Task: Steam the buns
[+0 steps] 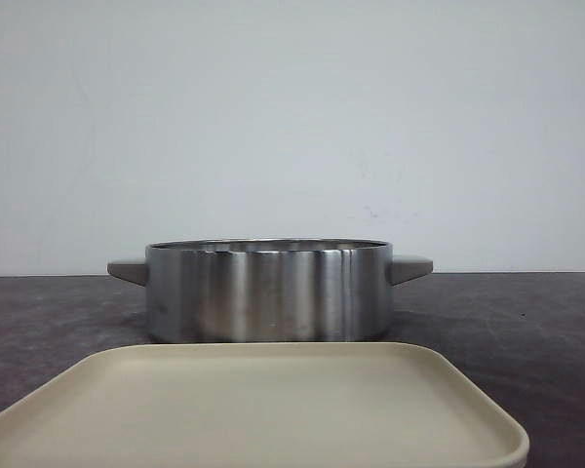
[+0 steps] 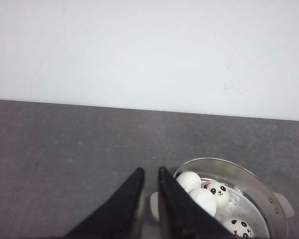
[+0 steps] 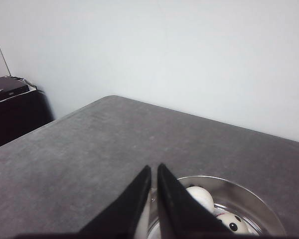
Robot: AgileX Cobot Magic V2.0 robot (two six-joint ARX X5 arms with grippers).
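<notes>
Several white panda buns lie inside a steel pot (image 2: pixel 249 173): one plain side up (image 2: pixel 188 180), one face up (image 2: pixel 218 190), one (image 2: pixel 204 200) beside my finger, one (image 2: pixel 237 227) at the frame edge. Two buns (image 3: pixel 202 196) (image 3: pixel 231 221) also show in the right wrist view. In the front view the pot (image 1: pixel 268 292) wall hides them. My left gripper (image 2: pixel 150 172) is shut and empty, held high and back from the pot. My right gripper (image 3: pixel 154 168) is shut and empty, held high and back from the pot. Neither gripper shows in the front view.
A beige square tray (image 1: pixel 253 409) with nothing on it sits in front of the pot on the dark grey table (image 1: pixel 526 322). The pot has grey handles on both sides (image 1: pixel 127 270) (image 1: pixel 411 268). A black box (image 3: pixel 10 114) stands beyond the table's edge.
</notes>
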